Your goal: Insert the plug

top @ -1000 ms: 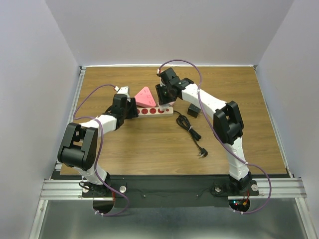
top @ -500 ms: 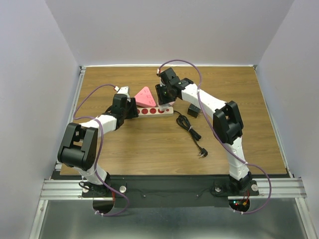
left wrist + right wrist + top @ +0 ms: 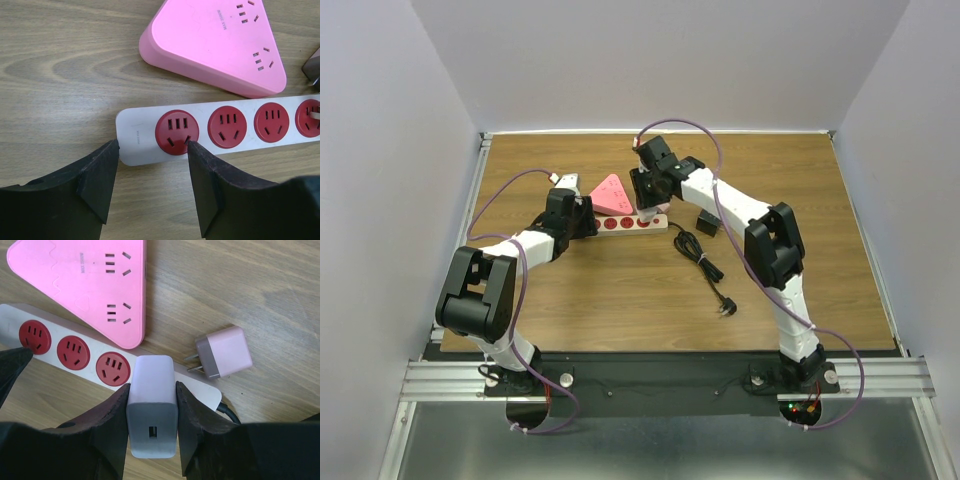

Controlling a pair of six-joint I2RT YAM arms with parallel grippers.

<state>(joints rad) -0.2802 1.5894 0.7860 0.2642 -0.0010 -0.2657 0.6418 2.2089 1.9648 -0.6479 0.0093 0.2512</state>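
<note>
Pale charger plug (image 3: pixel 151 405), a smooth, glossy block with rounded corners and a small USB slot in the face turned to the right wrist camera, sits clamped between the two matte black fingers (image 3: pixel 112 425) of the right pincer (image 3: pixel 152 415). The fingers press flat on its two side faces. Its long axis runs along the fingers, slot end toward the camera and far end toward the power strip (image 3: pixel 73 351). The prongs are hidden, so it cannot be told whether they have entered a socket. The block covers the strip just beyond the third red socket, at the end where a black cord leaves it.

The power strip is a long, white, hard plastic bar with round red sockets in a row. It lies flat on the wood-grain worktop (image 3: pixel 800 280), its length running left to right in the top view. A pink, rounded triangular socket block (image 3: pixel 85 285) lies just behind it, close to its far edge. A small pink cube adapter (image 3: pixel 223 352) rests on its side nearby, its two metal prongs pointing toward the strip.

The left pincer (image 3: pixel 152 150) is spread wide and holds nothing. Its wedge-shaped black fingers (image 3: pixel 95 180) stand either side of the strip's first socket at the left end; contact cannot be judged. A black cable (image 3: pixel 705 265) snakes across the worktop nearer the arm bases, beside a small black box (image 3: pixel 708 222).
</note>
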